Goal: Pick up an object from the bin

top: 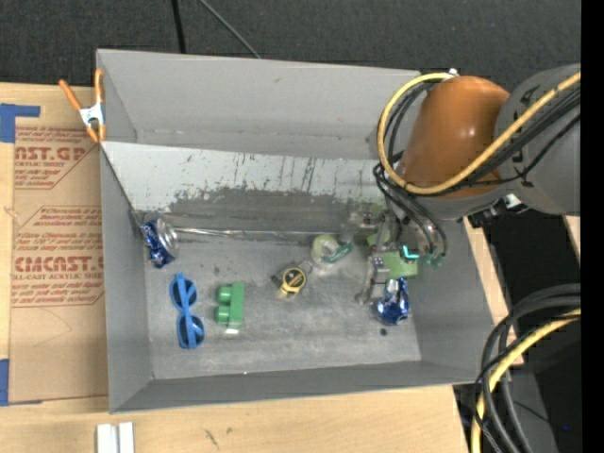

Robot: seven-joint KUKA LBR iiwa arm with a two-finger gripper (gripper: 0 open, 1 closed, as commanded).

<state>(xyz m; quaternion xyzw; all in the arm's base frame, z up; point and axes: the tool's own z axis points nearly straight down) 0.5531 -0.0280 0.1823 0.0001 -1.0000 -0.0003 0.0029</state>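
Note:
My gripper (381, 274) hangs low in the right part of the bin, under the arm's orange cover. Directly below and touching it in the view lies a crumpled blue and silver wrapper (393, 306), near the bin's right front corner. A small green piece (404, 264) shows right beside the gripper body; whether it is a loose thing I cannot tell. To the gripper's left lie a pale green and white round thing (326, 248) and a small yellow and black round thing (293, 279).
Farther left on the floor are a green block (229, 306), blue toy glasses (186, 311) and a blue and silver foil piece (154, 240) by the left wall. The right wall stands close behind the gripper.

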